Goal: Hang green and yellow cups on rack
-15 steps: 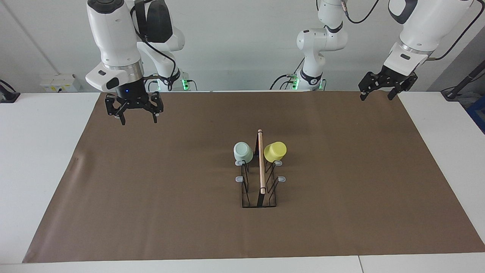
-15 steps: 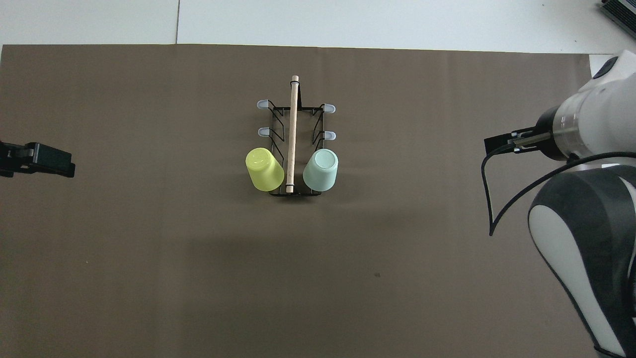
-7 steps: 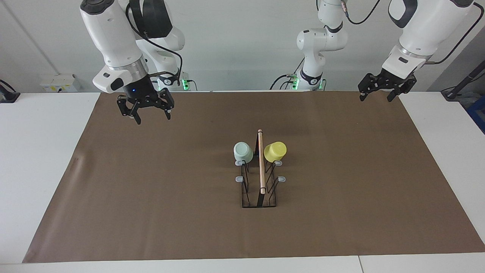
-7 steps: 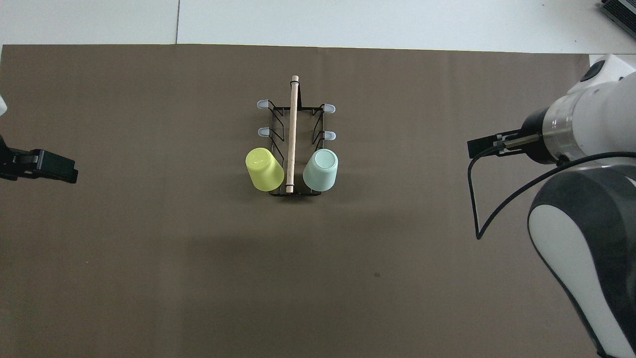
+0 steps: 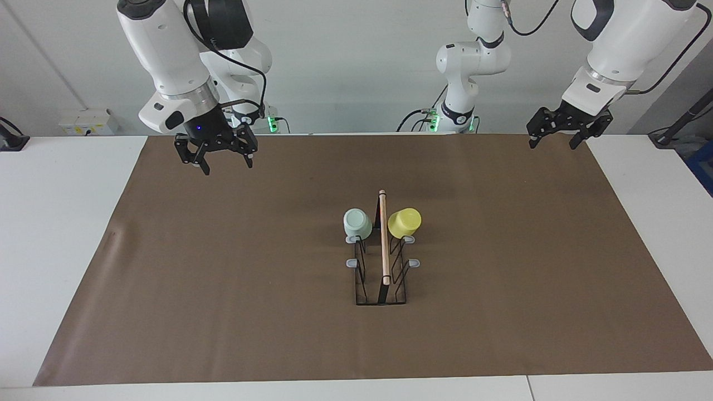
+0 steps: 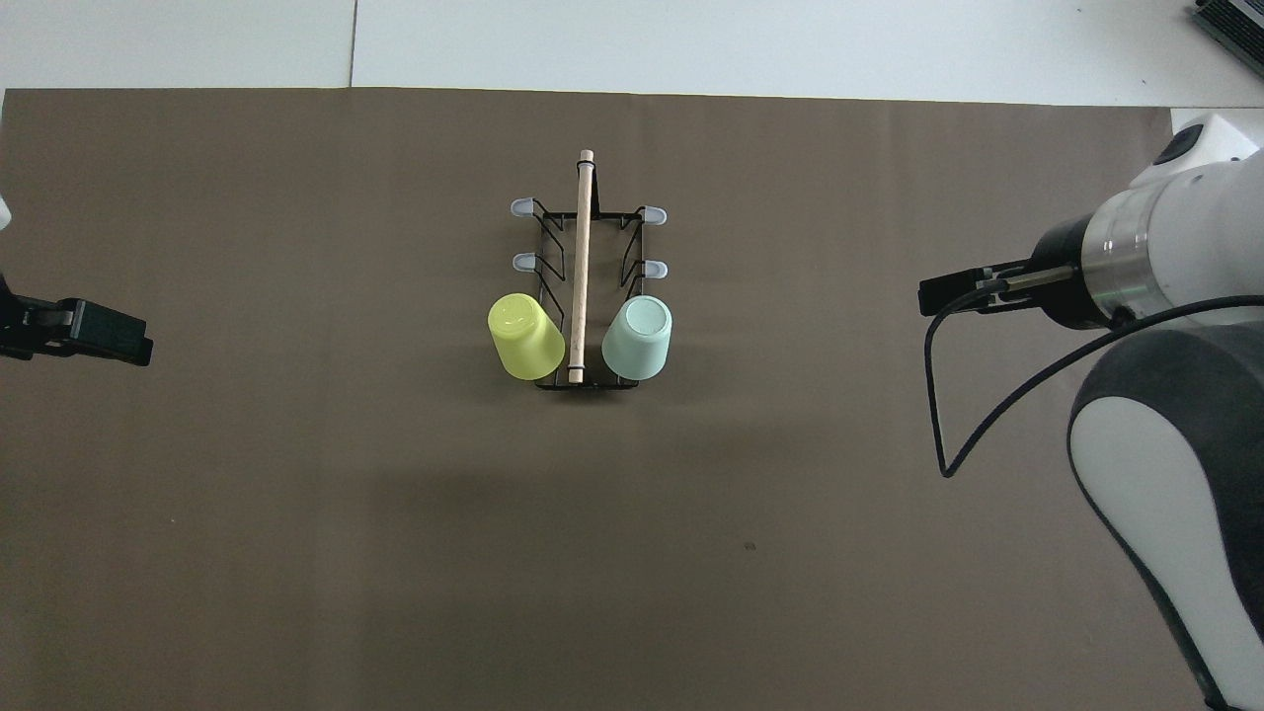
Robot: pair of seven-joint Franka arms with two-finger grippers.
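Note:
The black wire rack [image 5: 381,278] with its wooden rod handle [image 6: 582,257] stands mid-mat. The mint green cup [image 5: 357,223] [image 6: 638,338] and the yellow cup [image 5: 404,222] [image 6: 525,336] hang mouth-down on the two prongs nearest the robots, one on each side of the rod. The green cup is on the right arm's side, the yellow on the left arm's. My right gripper [image 5: 227,165] hangs open and empty over the mat's corner by its own base. Over the mat's other robot-side corner, my left gripper [image 5: 552,143] is open and empty too.
A brown mat [image 5: 223,289] covers most of the white table [image 5: 55,223]. Several grey-tipped prongs [image 6: 520,262] on the rack carry nothing. The right arm's forearm [image 6: 1165,257] and cable overhang the mat's edge at its end.
The right gripper has swung toward the table's middle. The left gripper has barely shifted. Cups and rack have not moved.

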